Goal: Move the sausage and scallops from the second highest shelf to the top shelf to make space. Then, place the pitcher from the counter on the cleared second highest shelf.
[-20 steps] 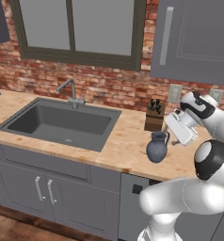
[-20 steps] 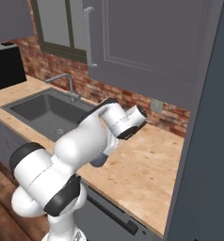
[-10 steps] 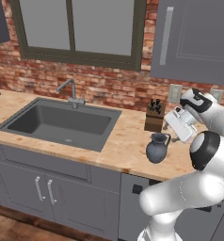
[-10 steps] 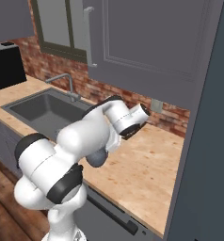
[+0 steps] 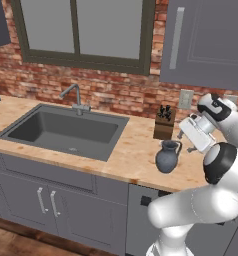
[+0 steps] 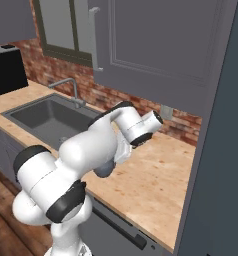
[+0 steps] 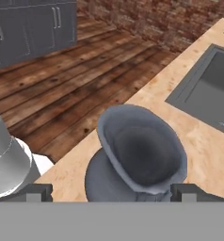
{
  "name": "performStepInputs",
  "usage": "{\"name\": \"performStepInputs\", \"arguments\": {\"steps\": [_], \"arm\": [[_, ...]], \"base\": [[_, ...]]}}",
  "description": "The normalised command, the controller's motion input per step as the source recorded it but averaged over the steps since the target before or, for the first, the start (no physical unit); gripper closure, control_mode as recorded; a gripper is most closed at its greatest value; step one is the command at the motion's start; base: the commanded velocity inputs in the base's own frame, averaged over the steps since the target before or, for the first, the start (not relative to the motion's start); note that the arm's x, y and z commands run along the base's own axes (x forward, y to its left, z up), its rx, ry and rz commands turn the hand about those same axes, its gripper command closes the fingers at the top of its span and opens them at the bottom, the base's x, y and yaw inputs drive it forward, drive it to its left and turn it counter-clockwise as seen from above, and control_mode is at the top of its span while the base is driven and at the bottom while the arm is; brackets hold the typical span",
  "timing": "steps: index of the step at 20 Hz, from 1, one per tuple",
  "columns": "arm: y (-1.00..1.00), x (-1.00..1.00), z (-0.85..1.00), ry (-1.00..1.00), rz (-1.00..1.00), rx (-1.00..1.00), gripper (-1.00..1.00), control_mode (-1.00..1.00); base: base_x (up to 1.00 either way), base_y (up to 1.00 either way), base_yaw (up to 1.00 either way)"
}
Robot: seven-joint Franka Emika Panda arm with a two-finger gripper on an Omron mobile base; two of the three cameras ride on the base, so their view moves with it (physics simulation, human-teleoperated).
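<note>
Okay, left base view: the pitcher [image 5: 167, 156] stands upright on the counter [image 5: 133, 150], right of the sink [image 5: 66, 131] and just in front of the knife block [image 5: 164, 123], handle toward the right. The gripper [image 5: 188, 141] sits just beside the pitcher's handle side, up around rim level; fingers too small to read from here. Brick wall [image 5: 106, 92] behind, window [image 5: 81, 30] above the sink, faucet [image 5: 73, 97] at the sink's back edge.

Right base view: the arm covers most of the pitcher [image 6: 105, 169], a dark patch of it showing under the elbow on the counter [image 6: 151, 185]. Sink [image 6: 51, 117] to the left, grey upper cabinet [image 6: 156, 45] overhead.

Hand view: the pitcher [image 7: 138, 157] is seen from above, its flared mouth between the two fingertips [image 7: 36, 192], one on each side. Jaws spread wide, released, not pinching anything. Counter [image 7: 198, 141] under it, sink [image 7: 208, 89] corner at upper right, wood floor [image 7: 62, 94] beyond the counter edge.
</note>
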Motion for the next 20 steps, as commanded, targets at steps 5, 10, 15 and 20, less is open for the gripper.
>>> {"name": "performStepInputs", "arguments": {"steps": [5, 10, 15, 20], "arm": [[0.0, 0.16, 0.0, 0.04, 0.0, 0.0, -1.0, -1.0], [0.0, 0.19, 0.0, 0.09, 0.0, 0.0, -1.0, -1.0], [0.0, 0.07, 0.0, 0.13, 0.0, 0.0, -1.0, -1.0], [0.0, 0.0, -0.03, 0.15, 0.0, 0.0, -1.0, -1.0]], "base": [[0.0, 0.0, 0.0], [0.0, 0.0, 0.0], [0.0, 0.0, 0.0], [0.0, 0.0, 0.0]]}}
